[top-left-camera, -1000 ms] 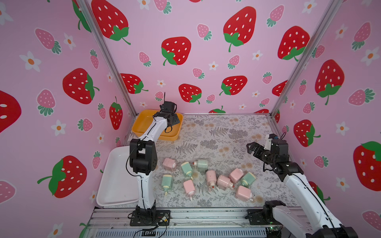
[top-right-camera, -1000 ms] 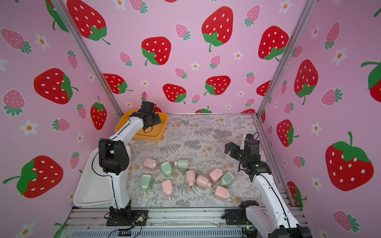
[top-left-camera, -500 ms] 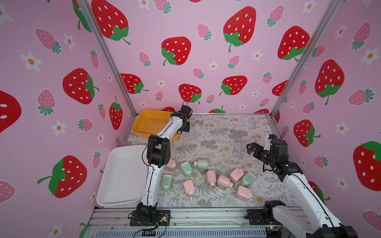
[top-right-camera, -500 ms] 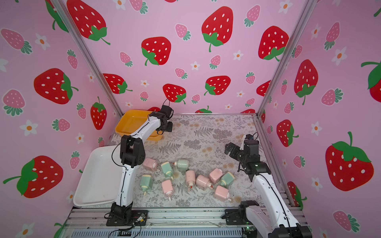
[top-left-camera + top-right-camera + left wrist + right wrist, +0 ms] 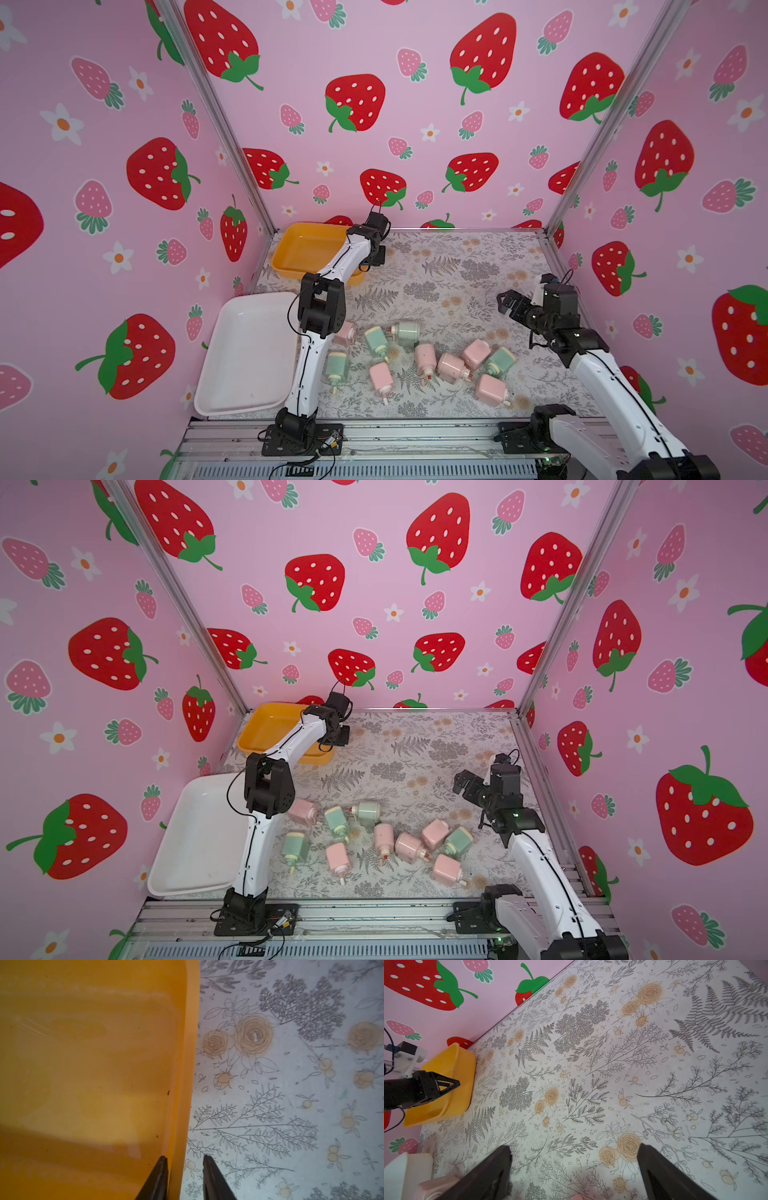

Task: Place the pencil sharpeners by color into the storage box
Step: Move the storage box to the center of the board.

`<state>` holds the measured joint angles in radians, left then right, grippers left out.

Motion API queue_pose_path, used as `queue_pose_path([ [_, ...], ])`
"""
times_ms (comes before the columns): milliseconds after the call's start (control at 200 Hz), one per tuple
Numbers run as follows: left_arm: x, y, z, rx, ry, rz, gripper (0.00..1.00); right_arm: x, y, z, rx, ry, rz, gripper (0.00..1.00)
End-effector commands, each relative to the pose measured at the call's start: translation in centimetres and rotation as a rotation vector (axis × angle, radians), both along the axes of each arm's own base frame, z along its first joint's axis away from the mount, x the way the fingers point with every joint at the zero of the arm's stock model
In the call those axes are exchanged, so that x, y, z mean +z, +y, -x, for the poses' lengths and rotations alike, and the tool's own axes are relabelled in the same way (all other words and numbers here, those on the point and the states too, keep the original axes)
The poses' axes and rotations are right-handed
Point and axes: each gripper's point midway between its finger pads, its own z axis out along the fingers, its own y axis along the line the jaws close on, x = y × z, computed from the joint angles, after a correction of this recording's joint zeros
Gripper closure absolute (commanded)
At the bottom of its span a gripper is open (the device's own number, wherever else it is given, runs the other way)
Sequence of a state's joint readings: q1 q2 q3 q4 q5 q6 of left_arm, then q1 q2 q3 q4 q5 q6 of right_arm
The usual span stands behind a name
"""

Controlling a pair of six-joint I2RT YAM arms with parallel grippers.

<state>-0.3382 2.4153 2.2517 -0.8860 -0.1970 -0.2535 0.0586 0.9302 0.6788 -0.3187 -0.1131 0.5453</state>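
Observation:
Several pencil sharpeners, pale pink [image 5: 450, 365] and mint green [image 5: 376, 340], lie scattered on the flowered mat near the front in both top views. The orange storage box [image 5: 307, 249] stands at the back left with nothing showing inside it. My left gripper [image 5: 184, 1157] is part open around that box's [image 5: 93, 1064] right-hand wall, one finger inside and one outside. In a top view the left gripper [image 5: 338, 737] sits at the box's [image 5: 270, 729] right end. My right gripper [image 5: 505, 301] hovers open and empty over bare mat at the right [image 5: 575, 1148].
A white tray [image 5: 249, 353] lies at the front left beside the left arm's base. The right wrist view shows the orange box [image 5: 452, 1068], the left gripper [image 5: 456, 1083] on it, and a pink sharpener [image 5: 431, 1188] at its edge. Pink strawberry walls enclose the mat.
My left arm has swung from over the orange box to its right-hand wall, and its jaws have partly closed around that wall. The right arm has not moved.

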Motion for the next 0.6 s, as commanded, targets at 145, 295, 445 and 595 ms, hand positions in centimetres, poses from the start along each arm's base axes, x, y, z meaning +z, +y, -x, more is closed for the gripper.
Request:
queue_pose_path([
  [145, 1.4, -4.7, 0.0, 0.024, -0.026, 0.161, 0.68, 0.7, -0.2, 0.6, -0.003, -0.032, 0.023, 0.00],
  [295, 0.8, -5.6, -0.4, 0.056, -0.049, 0.147, 0.66, 0.7, -0.3, 0.8, -0.002, -0.030, 0.026, 0.00],
  [445, 0.0, -6.0, -0.7, 0.058, -0.035, 0.164, 0.64, 0.8, -0.6, 1.3, -0.005, -0.026, 0.046, 0.00],
  [595, -1.0, -7.9, -0.4, 0.049, -0.002, 0.233, 0.66, 0.8, -0.9, 1.7, -0.018, -0.028, 0.058, 0.00],
])
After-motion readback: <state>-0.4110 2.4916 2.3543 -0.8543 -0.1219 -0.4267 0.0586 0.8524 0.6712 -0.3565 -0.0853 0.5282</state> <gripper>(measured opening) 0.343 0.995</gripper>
